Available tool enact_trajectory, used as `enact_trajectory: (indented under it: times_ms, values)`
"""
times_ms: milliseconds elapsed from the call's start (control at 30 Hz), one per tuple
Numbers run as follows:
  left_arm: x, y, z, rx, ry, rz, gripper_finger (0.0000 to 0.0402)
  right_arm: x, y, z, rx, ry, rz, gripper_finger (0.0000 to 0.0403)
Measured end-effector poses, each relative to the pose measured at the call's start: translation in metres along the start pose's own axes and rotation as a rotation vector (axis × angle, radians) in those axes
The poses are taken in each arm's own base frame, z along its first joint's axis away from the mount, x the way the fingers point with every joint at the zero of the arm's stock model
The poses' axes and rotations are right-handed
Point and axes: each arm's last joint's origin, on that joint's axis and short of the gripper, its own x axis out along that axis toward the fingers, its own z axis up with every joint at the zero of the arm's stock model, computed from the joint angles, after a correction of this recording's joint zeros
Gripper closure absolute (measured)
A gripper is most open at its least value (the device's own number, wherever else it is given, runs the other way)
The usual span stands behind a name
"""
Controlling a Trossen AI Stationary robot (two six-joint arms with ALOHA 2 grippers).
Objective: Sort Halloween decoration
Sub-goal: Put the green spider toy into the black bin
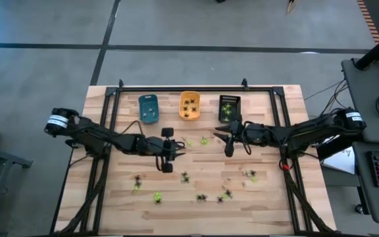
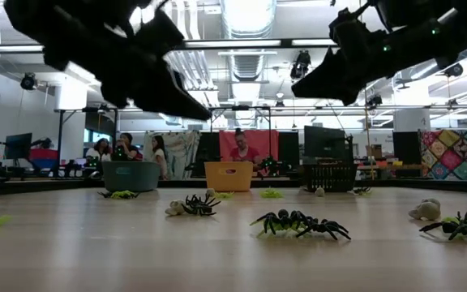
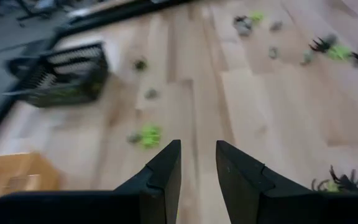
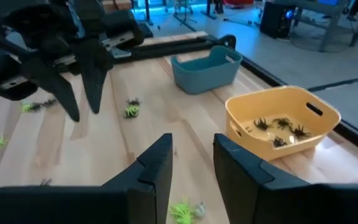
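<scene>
Nearest the tabletop's [image 1: 268, 204] front edge, a loose scatter of Halloween decoration lay on the bare wood: black spiders [image 1: 202, 197] and yellow-green spiders [image 1: 157, 196], spread from the front-left part across to the front-right. In the low view several black spiders [image 2: 301, 223] sat close to the camera, with a pale whitish figure [image 2: 426, 210] off to one side.

Farther in, over the middle of the tabletop, both arms hung above the wood. The left gripper [image 1: 168, 151] hovered left of centre, its fingers [image 3: 166, 171] parted by a narrow gap with nothing between them. The right gripper [image 1: 228, 141] hovered right of centre, facing the left one, its fingers [image 4: 156, 168] likewise a little apart and empty. Between the two grippers a few more yellow-green pieces [image 1: 204, 140] lay on the wood.

Along the tabletop's far edge stood three small trays in a row: a blue tray [image 1: 148, 108] on the left, an orange tray [image 1: 190, 105] in the middle holding several black spiders [image 4: 279, 128], and a black tray [image 1: 229, 107] on the right with yellow-green figures inside.

Beyond the tabletop, people [image 2: 237, 145] sat in the room.
</scene>
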Motion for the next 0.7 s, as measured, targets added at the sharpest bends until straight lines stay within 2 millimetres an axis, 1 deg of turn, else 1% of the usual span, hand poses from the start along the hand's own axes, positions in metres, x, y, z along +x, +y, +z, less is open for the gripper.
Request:
enact_trajectory:
  times_ms: [167,333,700]
  values:
    - [0.019,0.001,-0.016,0.0,0.048,0.002,0.0318,0.008,0.002,-0.005,-0.01,0.036,-0.005,0.0303]
    - [0.03,0.004,-0.029,-0.005,0.09,0.018,0.0318,0.012,0.003,-0.005,-0.013,0.042,-0.005,0.0301]
    - [0.059,0.016,-0.038,-0.023,0.149,0.059,0.0318,0.012,0.004,-0.007,0.035,0.057,0.019,0.0309]
